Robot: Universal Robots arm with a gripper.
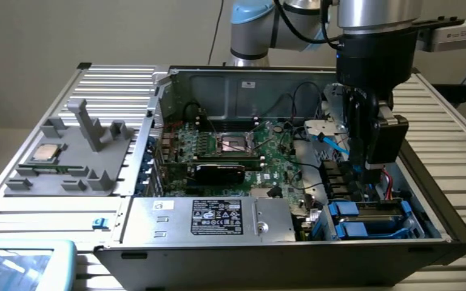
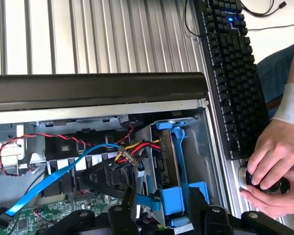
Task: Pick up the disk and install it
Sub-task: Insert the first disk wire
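1. In the exterior view we see an open computer case lying on a ribbed metal table, its motherboard exposed.
2. The gripper hangs inside the case at the exterior view's right, above the drive bays; in the wrist view its black fingers stand wide apart and hold nothing.
3. The disk, framed by its blue carrier, sits on edge in the bay at the case's corner, directly ahead of the gripper; in the exterior view we see its blue tabs at the near right corner of the case.
4. A blue flat cable and a red-yellow-black wire bundle run to just beside the disk.
5. A silver box with a black sticker occupies the case's near edge.
6. A grey fixture on the table, at the exterior view's left, carries a small square chip.
7. Beyond the case, we see a black keyboard and a person's hands on a round knob.
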